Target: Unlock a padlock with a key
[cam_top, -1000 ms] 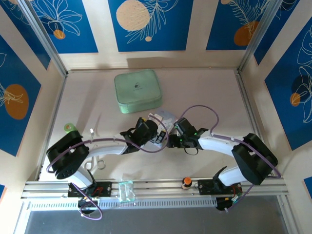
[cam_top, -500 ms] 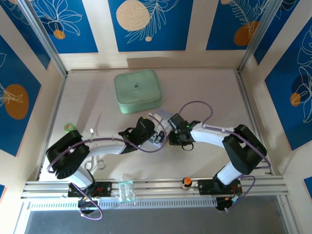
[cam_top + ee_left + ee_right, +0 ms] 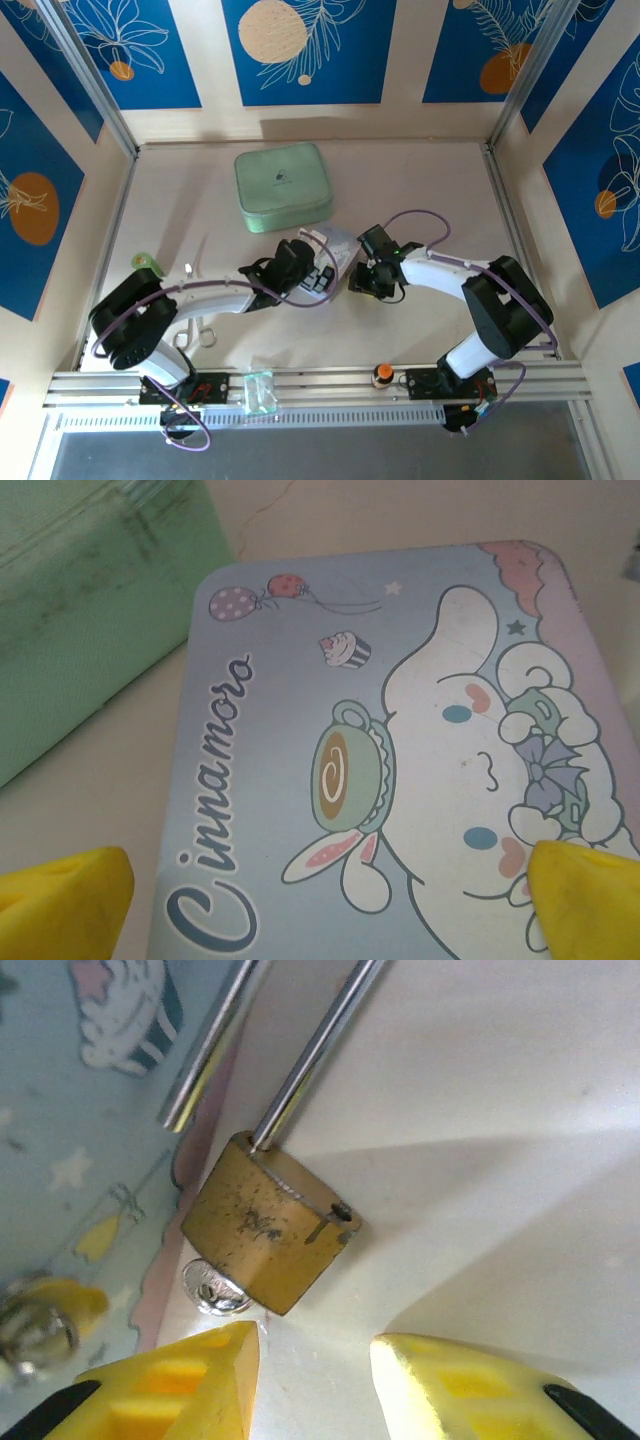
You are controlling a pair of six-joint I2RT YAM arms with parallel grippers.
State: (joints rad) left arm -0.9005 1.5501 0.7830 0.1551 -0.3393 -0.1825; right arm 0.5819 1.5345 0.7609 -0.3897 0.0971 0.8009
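1. Padlock, small brass body w/ thin silver shackle (image 3: 262,1235), lies right beside pastel cartoon tin box (image 3: 260,640); one shackle leg looks free.
2. Small silvery metal key (image 3: 215,1288) at its base, prob. inserted.
3. Right gripper (image 3: 315,1375): fingers apart, empty, just short of key, prob. lining up.
4. Left gripper (image 3: 320,900): spread wide above box, empty.
5. Box lid shut; contents hidden.

The padlock (image 3: 268,1228) lies on the pale table (image 3: 480,1110), at the edge of the pastel box (image 3: 90,1110) on its left. One leg of the shackle (image 3: 310,1055) enters the body. The other ends free over the box, leaving its hole bare. The key (image 3: 214,1288) pokes out beside the body's near end. The right gripper (image 3: 315,1365) sits on the near side, its yellow fingers (image 3: 200,1380) apart with nothing between them.
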